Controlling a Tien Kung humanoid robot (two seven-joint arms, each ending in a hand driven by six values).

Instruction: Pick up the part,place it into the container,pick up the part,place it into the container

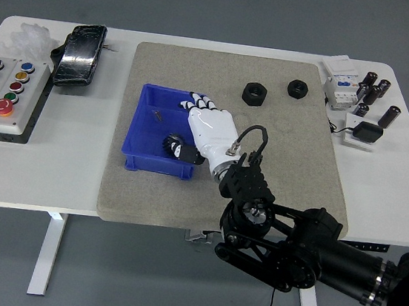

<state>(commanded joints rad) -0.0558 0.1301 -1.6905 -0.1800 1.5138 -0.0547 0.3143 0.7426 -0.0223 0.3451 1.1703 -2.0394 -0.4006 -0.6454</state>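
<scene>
My right hand (193,122) is white, on a black arm rising from the lower right, and hovers over the right half of the blue container (141,132). Its fingers (196,101) are spread and hold nothing. A black gear-shaped part (169,146) lies inside the container, just under the palm. A small dark piece (157,115) also lies on the container floor near its back. Two black nuts, one (254,93) nearer the middle and one (298,87) further right, rest on the grey mat (287,144) behind the hand. My left hand is out of view.
A control box (1,92) with coloured buttons and a black case (80,53) sit at the table's left. Crumpled clear plastic (28,35) lies at the far left corner. Electrical parts and dark cylinders (360,97) crowd the right rear corner.
</scene>
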